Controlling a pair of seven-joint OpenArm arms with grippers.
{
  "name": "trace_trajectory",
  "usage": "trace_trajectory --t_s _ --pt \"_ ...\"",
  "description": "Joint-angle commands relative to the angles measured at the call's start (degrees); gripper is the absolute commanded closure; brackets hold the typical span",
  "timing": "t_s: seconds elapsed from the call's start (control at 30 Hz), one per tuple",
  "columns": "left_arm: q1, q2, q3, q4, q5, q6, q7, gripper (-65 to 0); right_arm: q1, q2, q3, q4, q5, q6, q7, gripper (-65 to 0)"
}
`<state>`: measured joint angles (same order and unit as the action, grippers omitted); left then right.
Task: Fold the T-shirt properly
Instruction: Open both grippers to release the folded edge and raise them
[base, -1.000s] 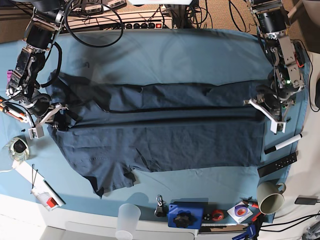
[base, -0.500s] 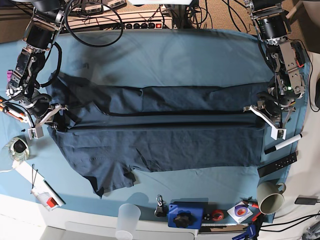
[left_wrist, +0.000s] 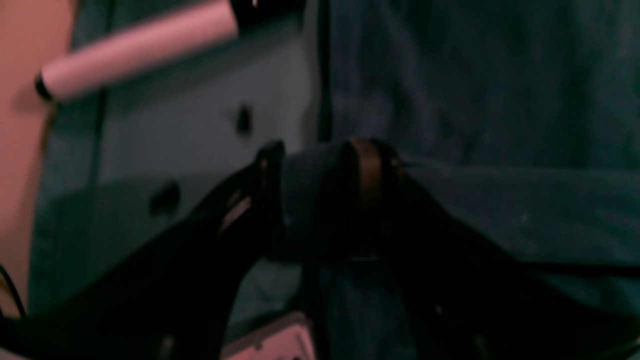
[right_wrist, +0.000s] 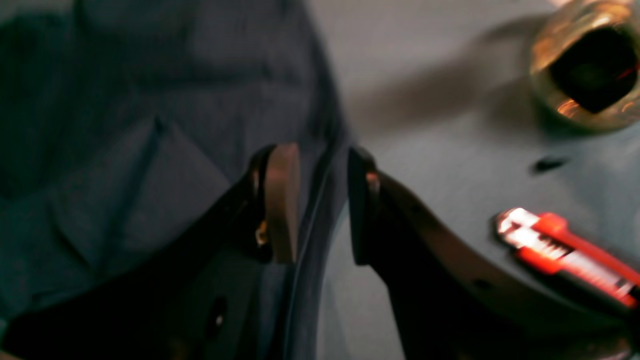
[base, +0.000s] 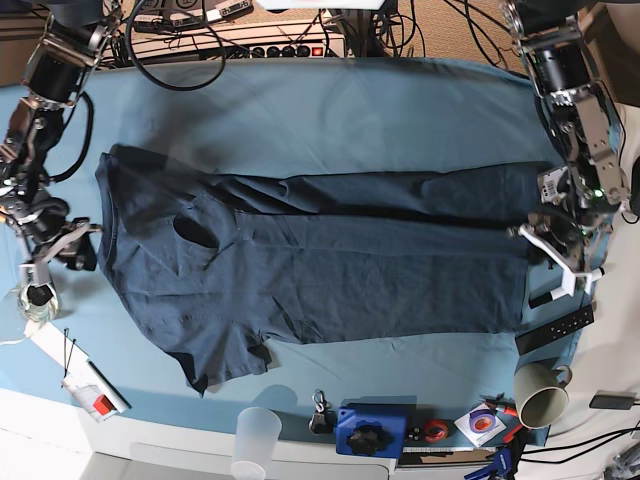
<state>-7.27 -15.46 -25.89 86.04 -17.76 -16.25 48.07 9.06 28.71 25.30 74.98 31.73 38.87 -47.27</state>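
The dark navy T-shirt (base: 330, 270) lies spread on the light blue tablecloth (base: 350, 110), with its far part folded over the middle and its collar opening (base: 190, 230) towards the left. My left gripper (base: 550, 255) is at the shirt's right edge. In the left wrist view it (left_wrist: 325, 180) is part open over a bunched fold of navy cloth (left_wrist: 475, 100). My right gripper (base: 55, 255) is just off the shirt's left edge. In the right wrist view it (right_wrist: 320, 200) is open, with the shirt's edge (right_wrist: 125, 150) running under the gap.
A white marker (base: 570, 288), a black remote (base: 555, 330) and a mug (base: 540, 392) lie near the left arm. A tape roll (base: 35, 295) and a red cutter (right_wrist: 565, 255) lie by the right one. A plastic cup (base: 255, 440) and a blue box (base: 370, 430) stand along the front edge.
The folded-over part of the shirt has been drawn towards the front. The right gripper has let go and moved left off the shirt. The left gripper has moved forward, letting go of the cloth.
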Motion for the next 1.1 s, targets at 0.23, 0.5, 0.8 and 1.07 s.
trace_trajectory --t_s 0.23,0.5,0.8,1.07 --pt "-1.7 -0.7 -0.2 1.2 -2.4 -1.5 0.4 -34.2 1.7 1.4 2.8 1.2 1.1 0.3 -3.0 -17.3" --pt "-2.2 -1.4 -0.3 2.8 -6.0 -1.5 9.6 -34.8 1.7 1.5 2.8 1.2 1.3 0.3 -3.9 -17.3" --pt "2.2 -1.6 -11.0 7.0 -15.3 -1.9 16.1 -34.8 1.7 1.5 2.8 1.2 1.5 0.3 -7.3 -17.3" --pt "13.0 0.5 -22.2 10.3 -29.8 -7.5 17.6 -34.8 1.7 1.4 2.8 1.2 1.5 0.2 -7.7 -17.3"
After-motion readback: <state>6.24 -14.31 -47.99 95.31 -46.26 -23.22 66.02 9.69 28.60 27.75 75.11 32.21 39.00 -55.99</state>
